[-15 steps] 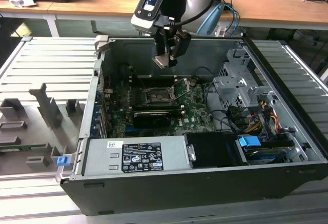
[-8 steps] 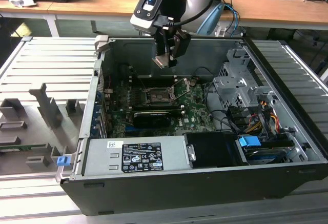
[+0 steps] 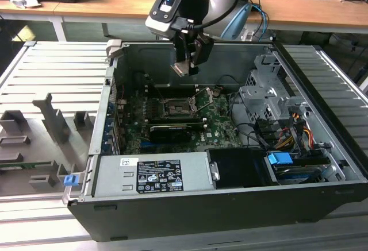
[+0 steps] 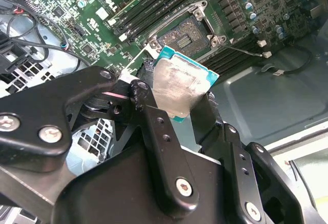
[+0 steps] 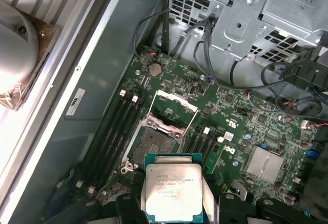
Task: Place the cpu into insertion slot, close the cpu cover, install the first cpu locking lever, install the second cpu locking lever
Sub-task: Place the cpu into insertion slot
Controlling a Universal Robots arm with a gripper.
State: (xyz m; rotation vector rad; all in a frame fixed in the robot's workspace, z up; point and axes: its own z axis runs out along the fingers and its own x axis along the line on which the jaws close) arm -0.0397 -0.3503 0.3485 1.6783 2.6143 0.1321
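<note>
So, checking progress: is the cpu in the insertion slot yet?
Out: the claw holds the cpu above the empty insertion slot.

Unreadable print on the cpu [image 5: 173,190]

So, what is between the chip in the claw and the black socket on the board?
Nothing. In the exterior view the chip hangs above the socket, and there is only open air between them.

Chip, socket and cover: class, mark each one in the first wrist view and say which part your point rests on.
chip [image 5: 174,189]: first wrist view, middle of its silver face.
socket [image 5: 152,146]: first wrist view, its dark centre.
cover [image 5: 177,100]: first wrist view, free-end bar of the open frame.
</note>
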